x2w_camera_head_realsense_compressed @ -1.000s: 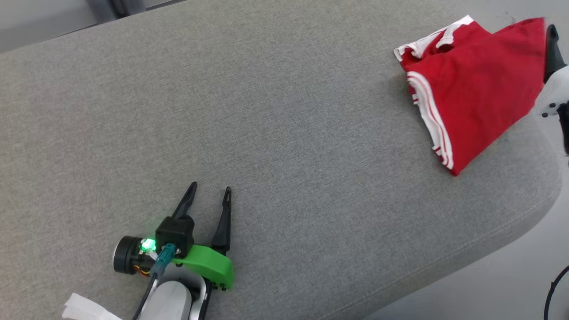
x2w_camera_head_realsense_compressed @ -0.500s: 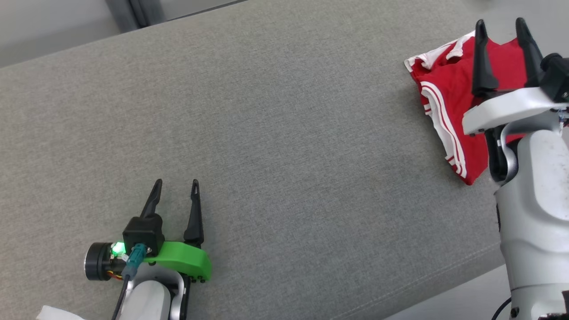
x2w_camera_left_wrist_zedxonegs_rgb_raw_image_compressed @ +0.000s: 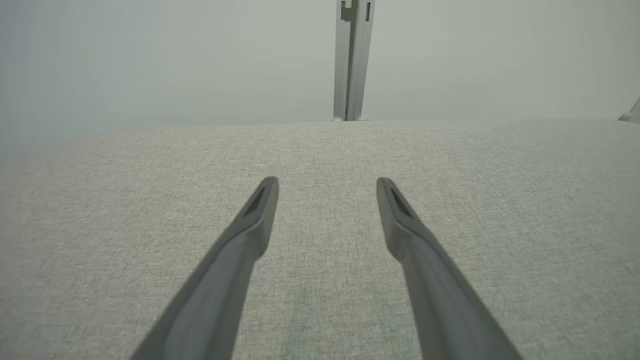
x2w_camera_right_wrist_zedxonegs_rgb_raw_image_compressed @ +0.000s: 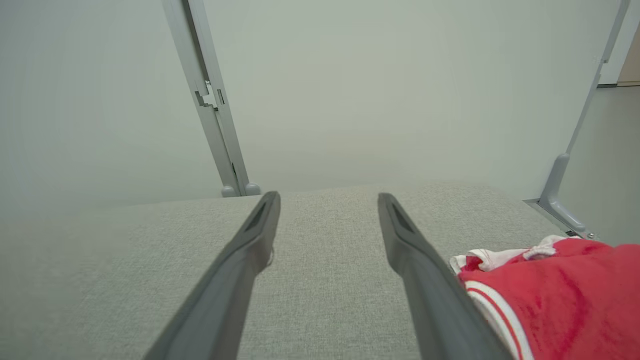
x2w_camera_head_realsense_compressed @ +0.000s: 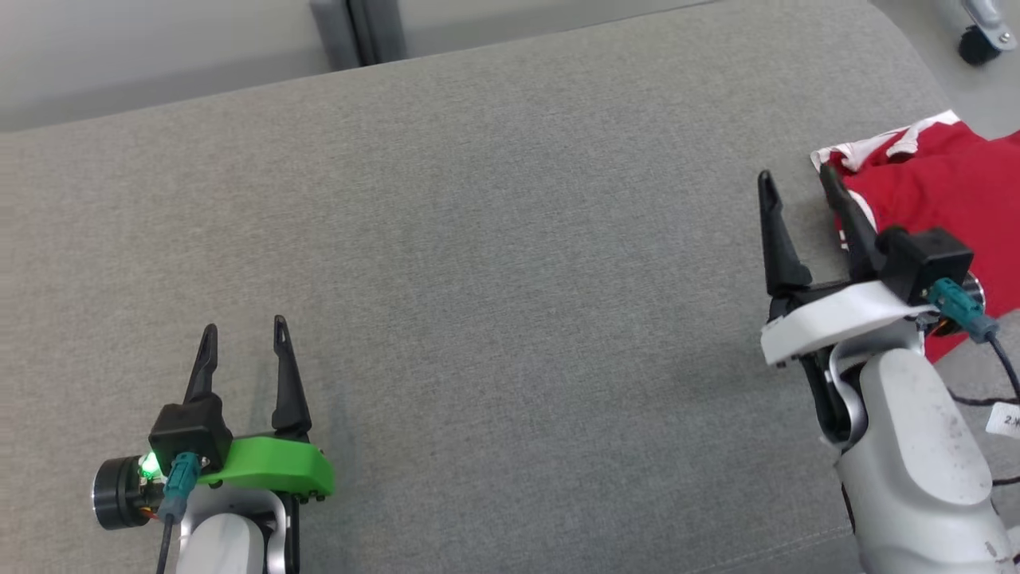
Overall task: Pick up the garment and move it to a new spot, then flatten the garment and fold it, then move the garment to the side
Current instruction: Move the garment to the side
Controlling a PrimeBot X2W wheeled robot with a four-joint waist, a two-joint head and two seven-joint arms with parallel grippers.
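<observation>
now: one red garment at the right end, two empty grippers

one folded red cloth garment with white striped trim [x2w_camera_head_realsense_compressed: 948,179] lies on one broad grey woven padded surface [x2w_camera_head_realsense_compressed: 510,239], at its far right end near the rounded corner. there are two grippers, each with two long dark tapered fingers. the left gripper [x2w_camera_head_realsense_compressed: 244,324] sits at the lower left on a green plastic bracket [x2w_camera_head_realsense_compressed: 271,474], its fingers spread wide with nothing between them. the right gripper [x2w_camera_head_realsense_compressed: 795,171] sits at the right on a white bracket [x2w_camera_head_realsense_compressed: 837,315], also spread wide and holding nothing. in the head view its right-hand finger crosses the garment's left edge. in the right wrist view the garment lies just beside that finger, outside the gap. whether finger and cloth touch cannot be told.

between the two grippers the grey surface lies bare and flat. the far edge runs straight below a pale wall, where one grey metal post [x2w_camera_head_realsense_compressed: 351,32] stands. the right end curves down to a grey floor, and one black caster wheel [x2w_camera_head_realsense_compressed: 976,48] shows there at the top right.

the padding has a fine, even weave. the garment is soft and rumpled, bunched at its white-edged top, with parallel white stripes along its left side. the fingers are smooth, narrow and slotted near the tips.
</observation>
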